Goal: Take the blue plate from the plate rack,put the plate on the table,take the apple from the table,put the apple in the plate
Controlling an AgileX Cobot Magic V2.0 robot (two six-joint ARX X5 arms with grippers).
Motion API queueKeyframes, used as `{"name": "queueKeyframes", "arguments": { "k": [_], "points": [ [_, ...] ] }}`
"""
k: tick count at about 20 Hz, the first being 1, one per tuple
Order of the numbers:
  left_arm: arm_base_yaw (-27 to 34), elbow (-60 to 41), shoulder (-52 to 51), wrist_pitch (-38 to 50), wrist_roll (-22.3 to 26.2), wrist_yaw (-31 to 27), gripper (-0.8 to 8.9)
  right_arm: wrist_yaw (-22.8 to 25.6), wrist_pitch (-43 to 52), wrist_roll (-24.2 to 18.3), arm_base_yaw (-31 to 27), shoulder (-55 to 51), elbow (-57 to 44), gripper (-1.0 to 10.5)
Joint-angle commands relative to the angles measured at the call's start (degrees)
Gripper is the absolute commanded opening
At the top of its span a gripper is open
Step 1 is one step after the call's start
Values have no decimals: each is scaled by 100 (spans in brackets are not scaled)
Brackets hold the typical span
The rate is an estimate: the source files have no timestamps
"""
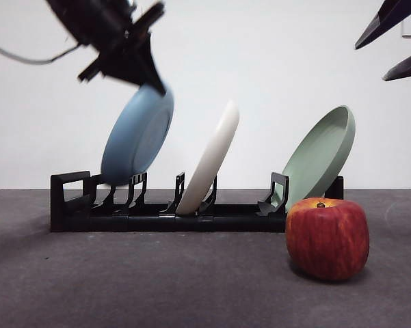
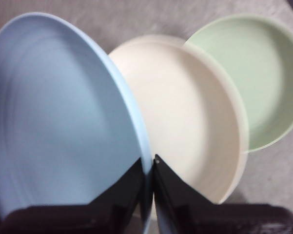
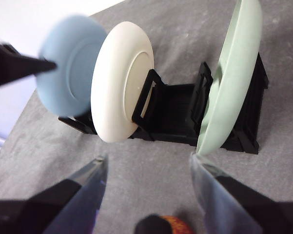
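The blue plate (image 1: 138,133) tilts at the left end of the black plate rack (image 1: 157,222), its lower edge level with the prong tops. My left gripper (image 1: 154,80) comes down from the upper left and is shut on the plate's top rim. In the left wrist view the jaws (image 2: 151,163) pinch the rim of the blue plate (image 2: 53,112). The red apple (image 1: 327,238) stands on the table (image 1: 157,280) in front of the rack's right end. My right gripper (image 3: 148,158) hangs open and empty above the apple (image 3: 173,225); it shows at the front view's top right (image 1: 370,63).
A cream-white plate (image 1: 208,160) leans in the rack's middle slot and a sage-green plate (image 1: 321,157) in the right end slot, just behind the apple. Both show in the right wrist view, cream (image 3: 119,83) and green (image 3: 231,73).
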Motion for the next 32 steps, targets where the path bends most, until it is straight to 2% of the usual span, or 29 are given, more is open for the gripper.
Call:
{"name": "queueKeyframes", "arguments": {
  "k": [1,3,6,7,8,10,11,14,17,20,23,27,29,32],
  "points": [
    [-129,501,-201,-192,214,4,-8,20,17,-103,13,4,24,285],
    [-221,887,-267,-551,400,0,-8,20,17,-103,13,4,24,285],
    [-579,1585,-490,-1733,1147,-90,-8,20,17,-103,7,4,24,285],
    [-750,1596,-636,-2035,1379,-365,-8,20,17,-103,7,4,24,285],
    [-944,1596,-791,-2369,1504,-922,-8,20,17,-105,7,4,24,285],
    [-1416,1596,-1019,-3012,1528,-2020,-8,20,15,-144,7,4,24,285],
    [-1655,1593,-1108,-3241,1521,-2284,-8,20,2,-144,7,4,24,286],
    [-2332,1580,-1353,-3670,1497,-2433,-8,22,-92,-190,7,4,24,290],
    [-3047,1502,-1473,-4037,1213,-3099,-8,83,-129,-205,7,4,24,289],
    [-3679,813,-1687,-3976,763,-3818,-8,317,-173,-208,-2,4,24,289],
    [-4262,-739,-2109,-3307,140,-4527,-8,317,-190,-208,-2,4,24,289],
    [-4730,-2463,-2299,-1897,-319,-4513,-9,315,-190,-208,-2,2,24,289],
    [-4892,-3091,-2223,-1150,-352,-4476,-9,315,-195,-205,-2,2,24,289],
    [-4966,-3606,-1923,-590,-308,-4478,-9,313,-254,-203,-2,2,24,289]
  ]
}}
